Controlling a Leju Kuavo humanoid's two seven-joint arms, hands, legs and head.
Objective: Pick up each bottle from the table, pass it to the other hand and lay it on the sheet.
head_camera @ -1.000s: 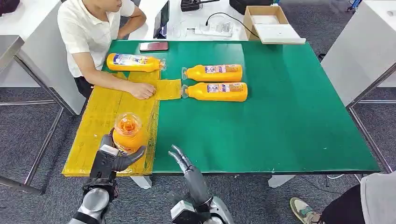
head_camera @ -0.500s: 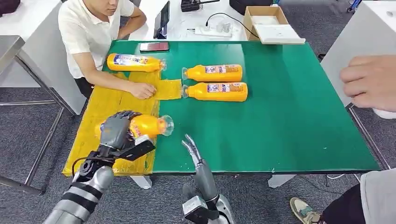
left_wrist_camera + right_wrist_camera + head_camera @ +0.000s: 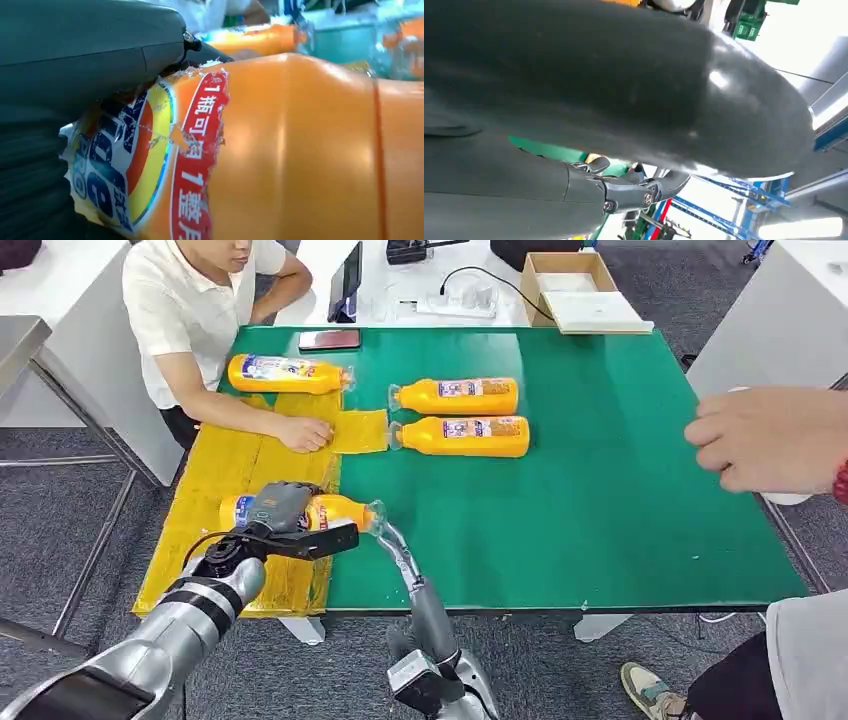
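My left hand (image 3: pixel 277 510) grips an orange detergent bottle (image 3: pixel 328 511) on its side, just above the right edge of the yellow sheet (image 3: pixel 215 495), cap pointing right. In the left wrist view the bottle (image 3: pixel 300 150) and its torn label sit against the hand (image 3: pixel 75 50). My right hand (image 3: pixel 398 552) reaches up with straight fingers, its tips close to the bottle's cap and holding nothing; its dark back shows in the right wrist view (image 3: pixel 574 75). Two more bottles (image 3: pixel 455 396) (image 3: pixel 462 436) lie on the green table (image 3: pixel 600 500). A third (image 3: pixel 288 374) lies at the sheet's far end.
A seated person rests a hand (image 3: pixel 305 433) on the sheet's far part. Another person's hand (image 3: pixel 770 440) hovers over the table's right edge. A phone (image 3: pixel 330 339) lies at the table's far side, with a cardboard box (image 3: pixel 580 290) behind it.
My left hand turned the bottle from upright to lying and carried it slightly right. My right hand rose toward the cap. The hand at the right came in and drifted left.
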